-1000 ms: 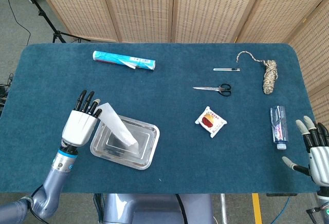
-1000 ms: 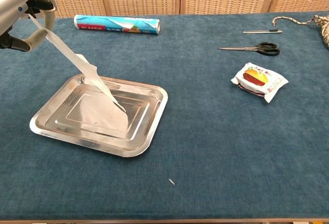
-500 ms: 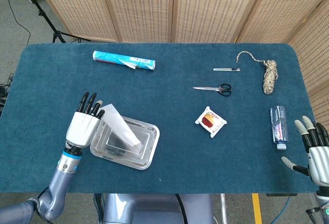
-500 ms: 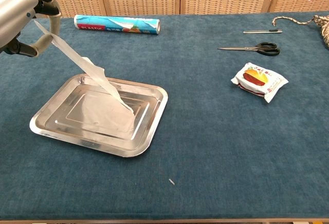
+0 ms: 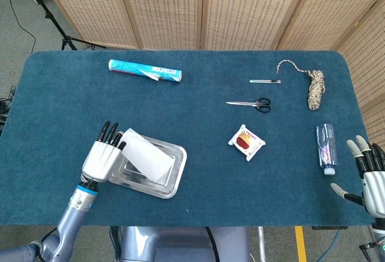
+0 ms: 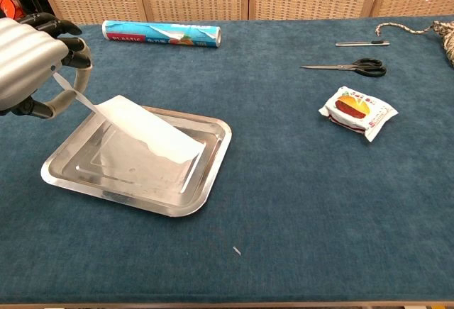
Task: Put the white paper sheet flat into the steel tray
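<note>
The white paper sheet [image 5: 146,154] [image 6: 145,128] slopes down into the steel tray [image 5: 177,175] [image 6: 202,181], its far edge resting on the tray floor. My left hand [image 5: 103,157] [image 6: 32,64] pinches the sheet's raised near-left corner just above the tray's left rim. My right hand [image 5: 367,181] hovers at the table's front right corner, fingers spread, holding nothing; the chest view does not show it.
A cling-film box [image 5: 145,70] [image 6: 162,33] lies at the back left. Scissors [image 5: 249,103] [image 6: 346,66], a thin pen [image 5: 265,81], a rope bundle [image 5: 314,86] and a snack packet [image 5: 247,142] [image 6: 357,111] lie to the right. A small bottle [image 5: 325,148] lies near my right hand.
My left hand has lowered toward the tray's left rim, and the sheet has gone from steeply tilted to nearly flat over the tray. The right hand has barely moved.
</note>
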Robot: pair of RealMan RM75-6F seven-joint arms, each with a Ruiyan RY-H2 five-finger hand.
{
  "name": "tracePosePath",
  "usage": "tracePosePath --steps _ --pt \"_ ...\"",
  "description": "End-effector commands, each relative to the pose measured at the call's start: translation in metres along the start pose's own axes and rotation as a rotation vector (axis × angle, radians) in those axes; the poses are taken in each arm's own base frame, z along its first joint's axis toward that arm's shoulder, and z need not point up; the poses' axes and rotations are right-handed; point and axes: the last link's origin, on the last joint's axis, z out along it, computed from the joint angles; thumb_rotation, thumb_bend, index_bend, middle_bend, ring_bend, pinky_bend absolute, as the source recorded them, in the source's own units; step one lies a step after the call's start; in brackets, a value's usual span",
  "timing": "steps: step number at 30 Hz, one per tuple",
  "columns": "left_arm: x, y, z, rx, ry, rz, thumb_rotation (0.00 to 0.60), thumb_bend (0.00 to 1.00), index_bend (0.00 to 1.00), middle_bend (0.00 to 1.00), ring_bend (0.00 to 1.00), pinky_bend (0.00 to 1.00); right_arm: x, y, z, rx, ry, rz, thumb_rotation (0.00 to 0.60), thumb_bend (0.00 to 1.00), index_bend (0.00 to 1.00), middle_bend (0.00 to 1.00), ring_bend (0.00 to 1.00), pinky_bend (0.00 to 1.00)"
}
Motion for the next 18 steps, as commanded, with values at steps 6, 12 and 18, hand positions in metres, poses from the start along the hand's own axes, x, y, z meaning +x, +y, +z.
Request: tracePosePath --steps 6,12,18 --pt "-0.013 0.018 -0.002 0.0 -0.12 0.016 0.6 0.47 0.66 0.38 0.14 0.14 0.001 0.001 0.0 -0.001 0.006 0.005 0.6 0.0 0.0 0.0 0.0 0.0" --pt "-0.016 0.03 -0.002 0.022 -0.174 -0.007 0.6 0.47 0.66 0.38 0.14 0.14 0.003 0.002 0.0 -0.004 0.011 0.01 0.6 0.0 0.0 0.0 0.0 0.0" --pt "-0.01 0.04 -0.003 0.059 -0.205 -0.039 0.6 0.47 0.66 0.38 0.14 0.16 0.002 0.002 0.0 -0.001 0.009 0.009 0.6 0.0 0.0 0.0 0.0 0.0"
